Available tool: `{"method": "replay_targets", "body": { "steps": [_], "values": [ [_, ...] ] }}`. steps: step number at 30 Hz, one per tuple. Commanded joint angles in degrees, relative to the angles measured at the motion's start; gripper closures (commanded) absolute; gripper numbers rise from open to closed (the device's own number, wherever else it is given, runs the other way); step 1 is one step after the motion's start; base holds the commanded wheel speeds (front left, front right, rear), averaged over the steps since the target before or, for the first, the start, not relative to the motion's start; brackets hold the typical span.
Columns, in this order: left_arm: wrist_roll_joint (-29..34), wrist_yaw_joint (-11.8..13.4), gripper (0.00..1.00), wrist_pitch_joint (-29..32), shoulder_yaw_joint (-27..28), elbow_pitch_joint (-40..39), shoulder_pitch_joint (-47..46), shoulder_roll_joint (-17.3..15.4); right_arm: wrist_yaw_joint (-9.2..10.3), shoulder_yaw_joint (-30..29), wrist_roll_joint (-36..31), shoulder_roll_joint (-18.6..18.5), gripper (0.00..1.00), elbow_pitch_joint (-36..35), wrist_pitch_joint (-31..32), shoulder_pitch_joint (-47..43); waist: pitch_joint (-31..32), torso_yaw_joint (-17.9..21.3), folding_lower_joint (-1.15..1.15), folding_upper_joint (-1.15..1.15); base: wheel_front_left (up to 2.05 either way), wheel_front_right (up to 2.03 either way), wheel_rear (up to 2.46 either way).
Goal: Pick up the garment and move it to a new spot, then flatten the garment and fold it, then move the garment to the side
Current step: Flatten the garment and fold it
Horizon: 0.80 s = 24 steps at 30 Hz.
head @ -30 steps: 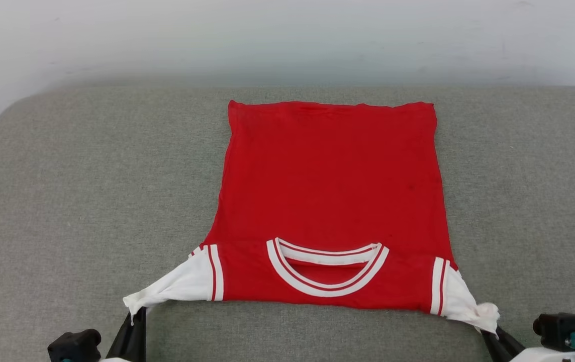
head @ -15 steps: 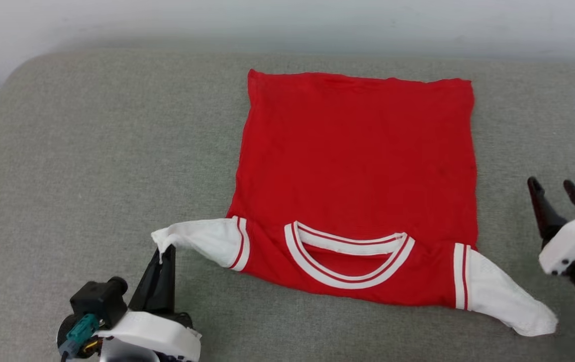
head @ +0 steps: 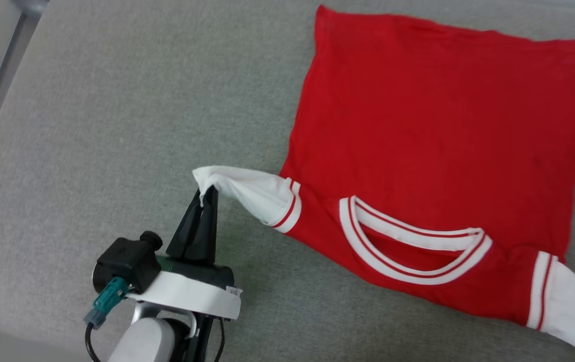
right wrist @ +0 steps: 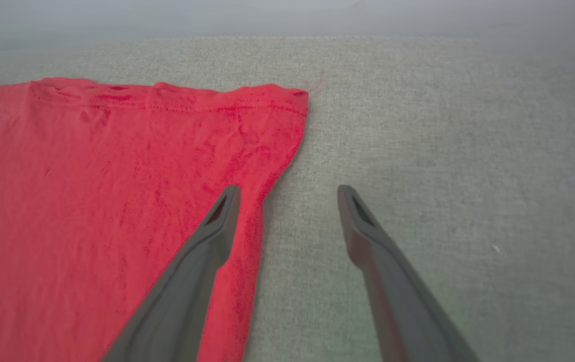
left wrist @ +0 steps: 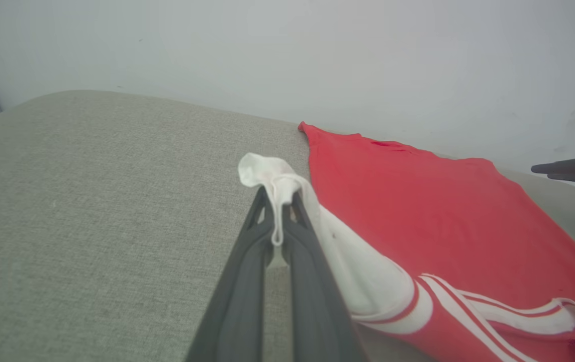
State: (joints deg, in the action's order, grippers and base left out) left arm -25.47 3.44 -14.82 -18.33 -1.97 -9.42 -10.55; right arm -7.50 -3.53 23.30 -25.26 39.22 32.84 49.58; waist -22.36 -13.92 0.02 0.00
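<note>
The garment (head: pixel 433 125) lay spread flat on the grey fabric-covered worktop (head: pixel 116 125). Its plain red side faced up and its striped white collar (head: pixel 413 251) was at the end nearest the robot. It served as the landmark for everything else.

At the garment's near-left corner, the left gripper (head: pixel 207 193) had its jaws pressed together on the tip of the white sleeve (head: pixel 252 188). In the left wrist view a fold of white cloth was pinched between the two dark fingers (left wrist: pixel 247 261). That sleeve was drawn out from the red body and raised a little off the worktop towards the fingertips. The opposite sleeve (head: pixel 574 306) lay loose at the garment's near-right corner, with nothing gripping it.

By the garment's far-right corner, close to the hem (right wrist: pixel 167 95), the right gripper (right wrist: pixel 288 190) had its jaws spread wide and held nothing. One finger was over the garment's red side edge and the other over the bare worktop just beside it. Whether either fingertip touched the cloth could not be told. A pale wall (left wrist: pixel 317 60) rose beyond the garment's far edge.
</note>
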Motion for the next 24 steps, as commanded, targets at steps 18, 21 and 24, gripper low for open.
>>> {"method": "replay_targets", "body": {
  "steps": [18, 21, 24],
  "values": [
    [4.4, -5.1, 1.00, -0.5, 2.7, -1.0, -4.1, 5.6, 0.07, -0.5, -7.2, -0.8, 0.61, 18.1, 18.3, 8.5, -9.2, -6.4, -0.02, 0.00, 0.00, 0.00, 0.00],
    [4.9, -5.5, 1.00, -0.5, 3.5, -0.6, -3.5, 6.1, 0.07, -1.2, -8.2, -0.2, 1.00, 18.1, 18.9, 9.4, -8.8, -6.1, -0.02, 0.00, 0.00, 0.00, 0.00],
    [5.5, -5.9, 1.00, -0.5, 4.1, -0.1, -3.0, 6.5, 0.06, -1.8, -8.5, -0.5, 1.00, 16.0, 17.4, 10.8, -7.8, -5.5, -0.02, 0.00, 0.00, 0.00, 0.00]
  ]
}}
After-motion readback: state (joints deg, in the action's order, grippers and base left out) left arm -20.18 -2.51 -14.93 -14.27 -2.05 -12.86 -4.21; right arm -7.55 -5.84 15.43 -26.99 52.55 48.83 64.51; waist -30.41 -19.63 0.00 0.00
